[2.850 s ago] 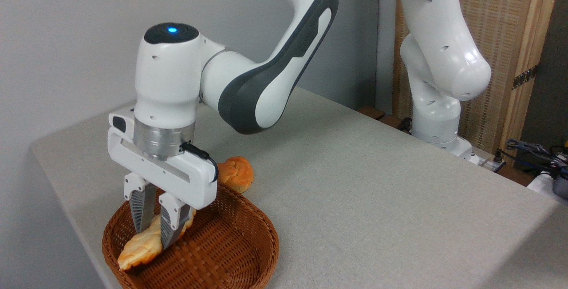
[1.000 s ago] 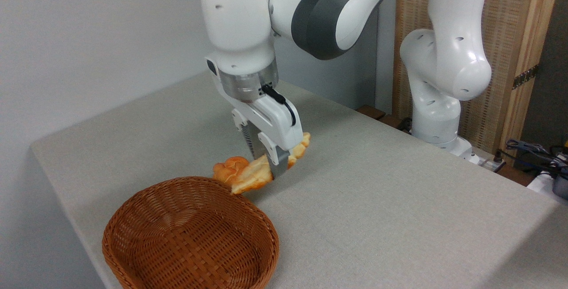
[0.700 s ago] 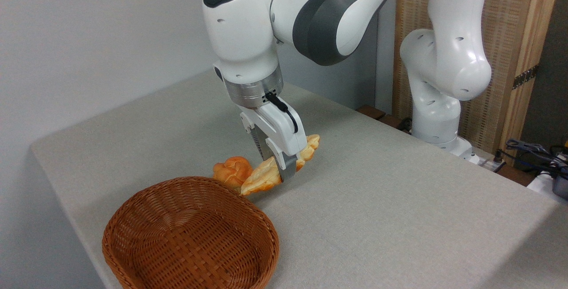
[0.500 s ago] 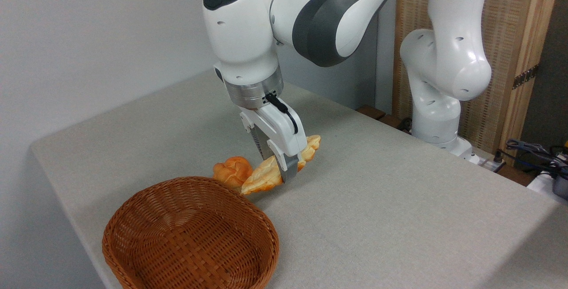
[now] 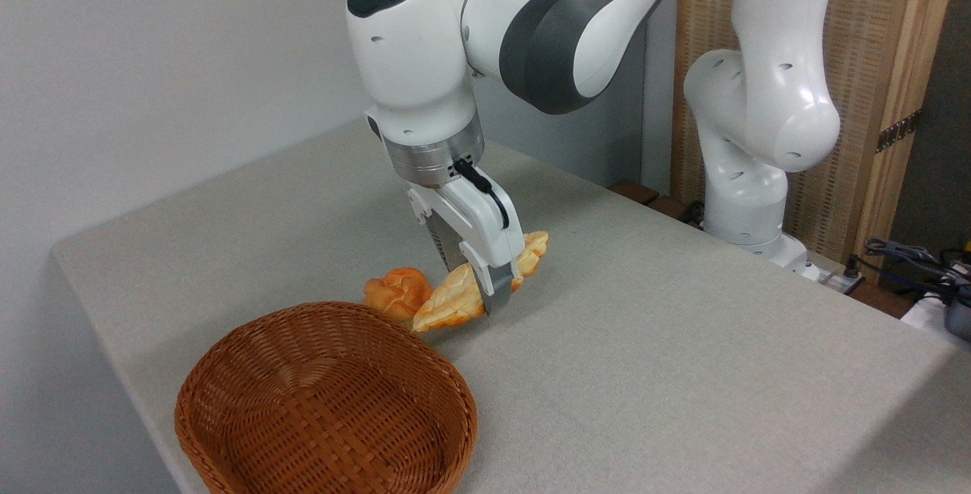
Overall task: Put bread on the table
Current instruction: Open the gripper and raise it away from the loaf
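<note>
The long pale golden braided bread (image 5: 455, 303) hangs slanted just above the light grey table (image 5: 645, 342), its lower pointed end near the surface beside the basket's far rim. My gripper (image 5: 479, 289) comes down from above and is opening around the loaf's middle, its near finger (image 5: 494, 291) crossing the loaf. The loaf's upper end (image 5: 535, 245) sticks out to the right behind the gripper body. Whether the lower tip touches the table I cannot tell.
A small round orange-brown bun (image 5: 394, 291) lies on the table just left of the loaf. The round brown wicker basket (image 5: 326, 403) stands empty at the front left. The arm's white base (image 5: 747, 198) rises at the back right, with cables (image 5: 910, 259) beyond the table edge.
The gripper lifted the bread out of the basket and carried it right and back over the table. Over the last second it sank a little; in the last half second it barely moved.
</note>
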Motion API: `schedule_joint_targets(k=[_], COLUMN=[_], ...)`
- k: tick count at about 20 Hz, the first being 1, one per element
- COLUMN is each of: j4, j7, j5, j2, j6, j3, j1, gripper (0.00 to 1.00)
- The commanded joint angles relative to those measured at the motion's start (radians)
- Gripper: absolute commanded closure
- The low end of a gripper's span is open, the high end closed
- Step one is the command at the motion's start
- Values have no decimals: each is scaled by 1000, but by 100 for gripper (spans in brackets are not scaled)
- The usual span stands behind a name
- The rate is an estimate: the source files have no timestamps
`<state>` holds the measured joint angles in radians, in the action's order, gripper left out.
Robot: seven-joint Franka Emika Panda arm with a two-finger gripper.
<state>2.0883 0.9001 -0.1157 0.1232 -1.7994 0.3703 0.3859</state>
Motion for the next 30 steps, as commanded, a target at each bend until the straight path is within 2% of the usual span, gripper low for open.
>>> schedule_joint_targets(k=[1, 7, 11, 13, 16, 18, 21, 25, 28, 30], j4=[1, -8, -57, -83, -96, -97, -115, -186, -183, -185], j7=[10, 10, -10, -56, -154, -179, -187, -191, -193, -193], j5=[16, 14, 13, 16, 19, 18, 19, 45, 50, 73], j2=[10, 12, 15, 15, 13, 15, 16, 12, 9, 1], j6=[8, -2, -51, -83, -197, -224, -224, -225, -212, -181], j3=[2, 1, -8, -11, -45, -47, -47, -37, -37, -42], j1=[5, 5, 5, 10, 13, 11, 8, 4, 4, 4], gripper=[0, 0, 0, 0, 0, 0, 0, 0, 0, 0])
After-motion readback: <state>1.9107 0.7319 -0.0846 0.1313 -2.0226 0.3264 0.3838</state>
